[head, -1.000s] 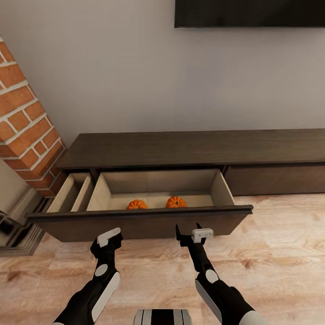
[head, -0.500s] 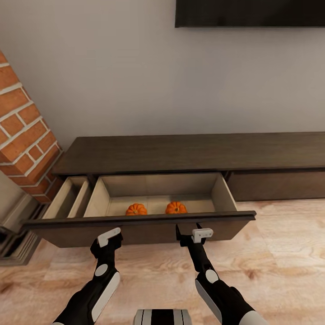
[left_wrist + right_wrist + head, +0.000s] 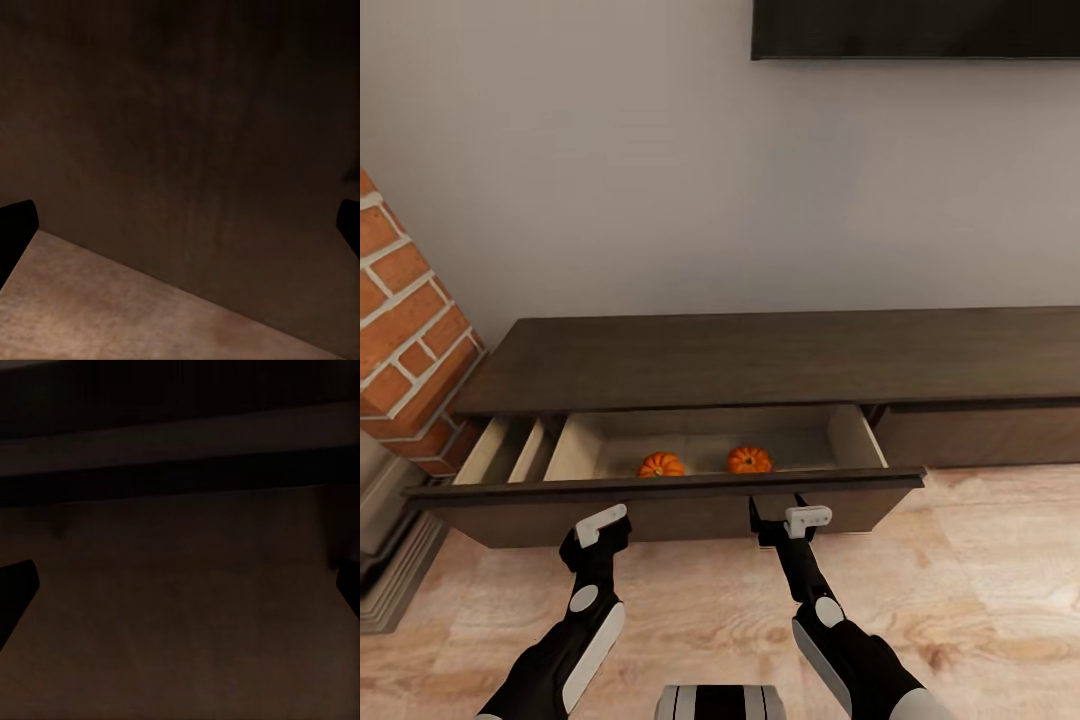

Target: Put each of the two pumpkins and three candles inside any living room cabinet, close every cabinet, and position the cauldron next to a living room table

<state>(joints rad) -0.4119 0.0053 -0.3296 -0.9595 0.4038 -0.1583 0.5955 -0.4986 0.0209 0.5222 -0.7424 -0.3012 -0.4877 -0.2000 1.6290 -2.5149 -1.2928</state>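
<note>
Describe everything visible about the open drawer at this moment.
The drawer is wide, with a dark-brown wood front and pale beige inside, partly pulled out of the low cabinet beside a brick wall. Two orange pumpkins sit inside near the front. The left gripper and right gripper are at its front panel; contact is unclear.

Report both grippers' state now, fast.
Left gripper: open, holding nothing, at the drawer front.
Right gripper: open, holding nothing, at the same drawer front.
</note>
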